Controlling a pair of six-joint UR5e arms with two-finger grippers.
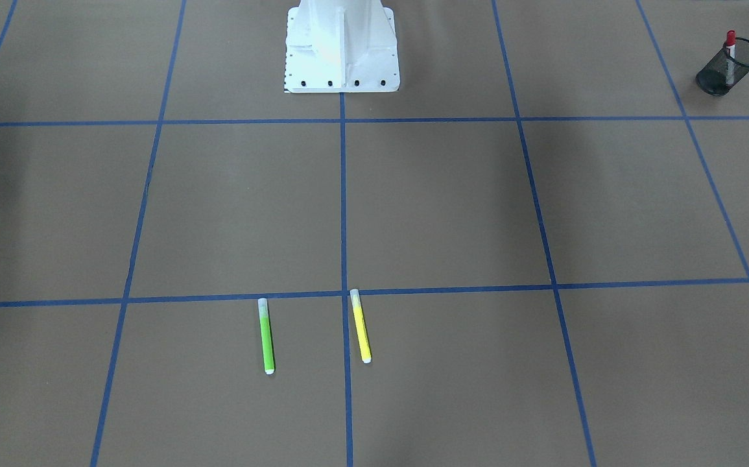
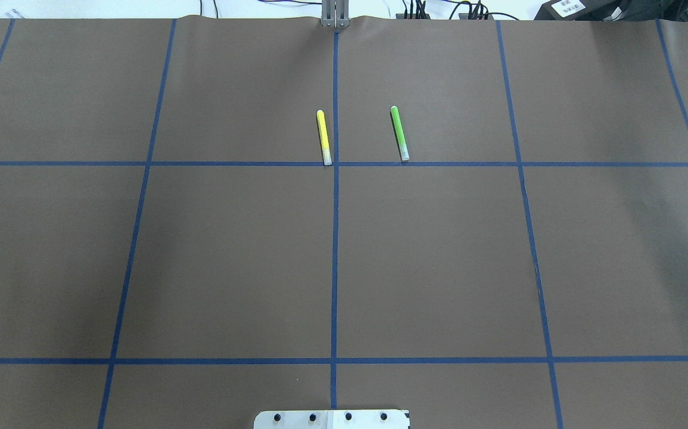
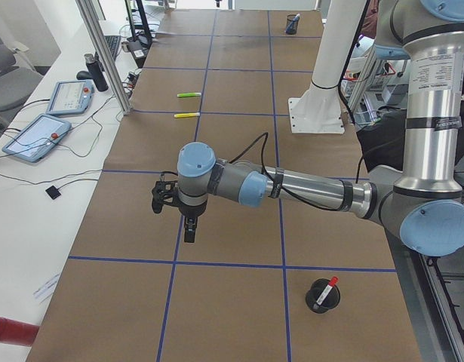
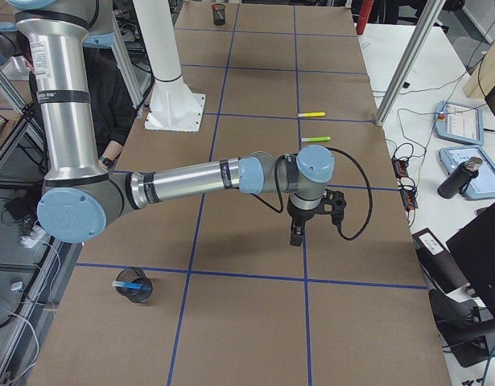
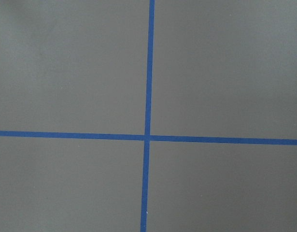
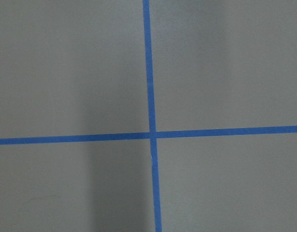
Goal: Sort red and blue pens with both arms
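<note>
Red pen point(image 1: 730, 52) and blue pen point(image 4: 128, 284) are looking light, stiff and smooth-barrelled. I judge that a gentle pinch across the barrel, on the part poking above a cup's rim, is suiting them best, with some risk of slipping. Left gripper point(image 3: 188, 232) is hanging fingers-down above the table point(image 2: 439, 268), out in front of the white pedestal point(image 1: 342, 45) and toward its left, touching nothing. I cannot tell whether its jaws are standing wide or narrow, since only a side view is catching it. Right gripper point(image 4: 295, 236) is hanging likewise toward the pedestal's right, apart from everything, and its opening is equally unreadable. Both wrist cameras are showing only brown surface and a blue tape cross point(image 5: 147, 137). Farther out, the red pen is standing in a black mesh cup point(image 1: 716, 72) well to the pedestal's left, and the blue pen is leaning in a second mesh cup point(image 4: 141, 294) well to its right, so sorting is looking finished. A green marker point(image 1: 266, 336) and a yellow marker point(image 1: 360, 326) are lying near each other, well in front of the pedestal.
</note>
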